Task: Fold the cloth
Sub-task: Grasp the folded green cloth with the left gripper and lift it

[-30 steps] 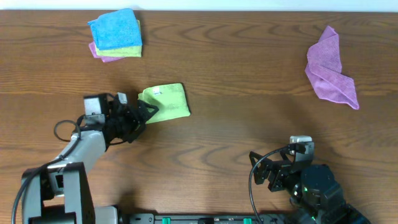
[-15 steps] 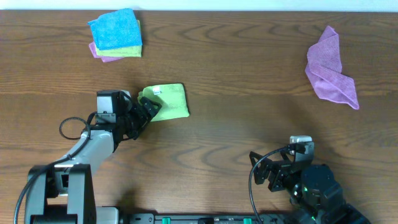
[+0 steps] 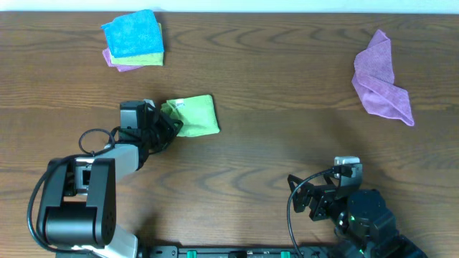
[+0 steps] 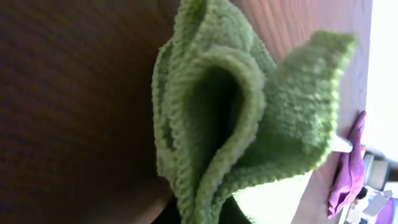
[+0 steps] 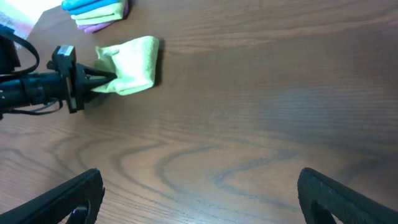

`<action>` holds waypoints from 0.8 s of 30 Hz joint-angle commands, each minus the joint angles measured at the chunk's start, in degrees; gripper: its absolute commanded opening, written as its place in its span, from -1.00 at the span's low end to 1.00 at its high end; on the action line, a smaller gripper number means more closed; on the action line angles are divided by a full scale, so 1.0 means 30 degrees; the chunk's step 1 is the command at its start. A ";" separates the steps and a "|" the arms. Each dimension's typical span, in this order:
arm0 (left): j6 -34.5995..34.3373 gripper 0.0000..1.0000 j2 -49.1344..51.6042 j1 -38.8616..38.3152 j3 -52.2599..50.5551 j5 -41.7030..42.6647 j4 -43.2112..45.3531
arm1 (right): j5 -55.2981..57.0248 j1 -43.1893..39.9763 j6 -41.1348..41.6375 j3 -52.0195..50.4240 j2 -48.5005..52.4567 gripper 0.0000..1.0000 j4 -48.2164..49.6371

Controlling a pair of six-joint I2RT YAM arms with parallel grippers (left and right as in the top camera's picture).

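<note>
The lime-green cloth (image 3: 195,116) lies folded into a small pad on the wooden table, left of centre. My left gripper (image 3: 166,124) is shut on the cloth's left edge. In the left wrist view the cloth (image 4: 249,118) fills the middle of the frame, its bunched layers pinched at the bottom edge where my left gripper (image 4: 205,214) holds them. From the right wrist view I see the cloth (image 5: 134,62) far off with the left arm's tip against it. My right gripper (image 5: 202,199) stands open over bare wood near the front edge; in the overhead view the right gripper (image 3: 297,192) is at the lower right.
A stack of folded cloths, blue (image 3: 133,34) on top of green and purple ones, sits at the back left. A crumpled purple cloth (image 3: 384,79) lies at the back right. Black cables loop beside both arm bases at the front edge.
The left gripper slid right to the cloth's left edge and went from open to shut on it, bunching that edge. The right arm has not moved.
</note>
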 commanded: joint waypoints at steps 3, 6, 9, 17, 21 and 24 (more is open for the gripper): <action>-0.0146 -0.88 0.0131 -0.0036 0.0597 0.1129 0.1384 | 0.0291 -0.0160 -0.0248 -0.0102 -0.0117 0.98 -0.0044; -0.0605 -0.88 0.0073 -0.0044 0.2448 0.2280 0.1362 | 0.0291 -0.0160 -0.0248 -0.0102 -0.0117 0.99 -0.0044; -0.1304 -0.88 0.0073 -0.0044 0.5355 0.2769 0.0095 | 0.0291 -0.0160 -0.0248 -0.0102 -0.0117 0.98 -0.0044; -0.0612 -0.89 0.0634 0.0153 1.4171 0.0007 -0.5574 | 0.0291 -0.0160 -0.0248 -0.0109 -0.0117 0.99 -0.0044; -0.0568 -0.89 0.2572 0.0488 1.7354 0.0182 -0.6339 | 0.0291 -0.0160 -0.0248 -0.0102 -0.0117 0.99 -0.0044; -0.0561 -0.89 0.4889 0.0925 2.0240 0.0291 -0.6768 | 0.0291 -0.0160 -0.0248 -0.0102 -0.0117 0.99 -0.0036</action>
